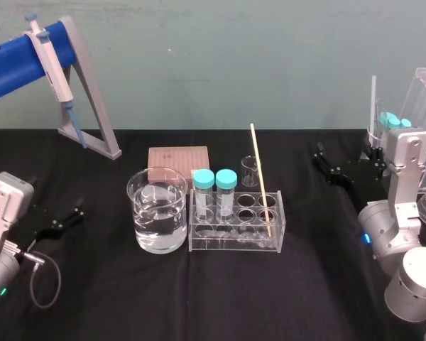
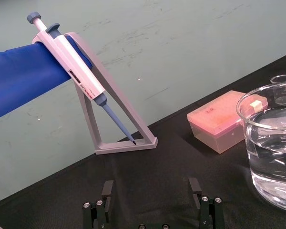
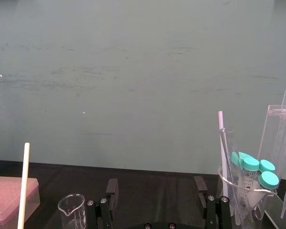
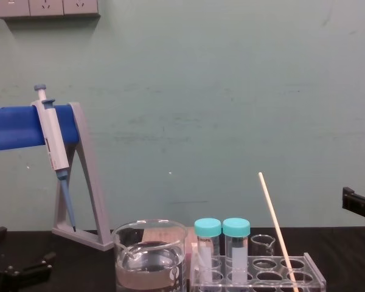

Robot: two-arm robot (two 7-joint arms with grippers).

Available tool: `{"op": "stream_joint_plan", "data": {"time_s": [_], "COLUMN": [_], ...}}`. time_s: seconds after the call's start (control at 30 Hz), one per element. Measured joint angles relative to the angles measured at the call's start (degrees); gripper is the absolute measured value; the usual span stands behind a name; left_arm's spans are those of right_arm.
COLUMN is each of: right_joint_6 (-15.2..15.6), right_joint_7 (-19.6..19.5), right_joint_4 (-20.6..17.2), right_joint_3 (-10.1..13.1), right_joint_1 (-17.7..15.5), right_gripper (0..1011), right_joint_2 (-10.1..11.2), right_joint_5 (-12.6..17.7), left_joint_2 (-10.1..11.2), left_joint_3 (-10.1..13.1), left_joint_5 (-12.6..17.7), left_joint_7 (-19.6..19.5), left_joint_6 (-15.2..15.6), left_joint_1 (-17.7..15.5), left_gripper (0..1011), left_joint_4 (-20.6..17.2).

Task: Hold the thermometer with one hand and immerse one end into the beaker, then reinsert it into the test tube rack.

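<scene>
The thermometer, a thin cream rod, stands leaning in a right-hand hole of the clear test tube rack at the table's middle. It also rises from the rack in the chest view, thermometer, and appears at the side of the right wrist view, thermometer. The large beaker, partly full of water, stands just left of the rack. My right gripper hovers open to the right of the rack, nothing between its fingers. My left gripper rests open at the far left, left of the beaker.
Two teal-capped tubes stand in the rack's left holes. Behind it are a pink tip box and a tiny beaker. A pipette hangs on the grey stand at the back left. A clear holder with tubes stands at the far right.
</scene>
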Motion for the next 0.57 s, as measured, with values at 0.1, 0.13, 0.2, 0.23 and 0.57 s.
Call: {"op": "stream_joint_plan", "data": {"time_s": [0.1,0.13,0.2,0.23,0.57], "right_joint_6": [0.0,0.0,0.0,0.0,0.0], "right_joint_7": [0.0,0.0,0.0,0.0,0.0], "right_joint_4": [0.0,0.0,0.0,0.0,0.0], "right_joint_3": [0.0,0.0,0.0,0.0,0.0], "right_joint_1": [0.0,0.0,0.0,0.0,0.0], "right_gripper": [1003,1003,1003,1003,1003], "right_joint_2": [0.0,0.0,0.0,0.0,0.0], "right_joint_5": [0.0,0.0,0.0,0.0,0.0], "left_joint_2": [0.0,0.0,0.0,0.0,0.0], "left_joint_3": [0.0,0.0,0.0,0.0,0.0], "left_joint_5": [0.0,0.0,0.0,0.0,0.0], "left_joint_7": [0.0,0.0,0.0,0.0,0.0], "left_joint_6": [0.0,0.0,0.0,0.0,0.0], "left_joint_1": [0.0,0.0,0.0,0.0,0.0], "left_gripper": [1004,1004,1004,1004,1004], "left_joint_4": [0.0,0.0,0.0,0.0,0.0]}}
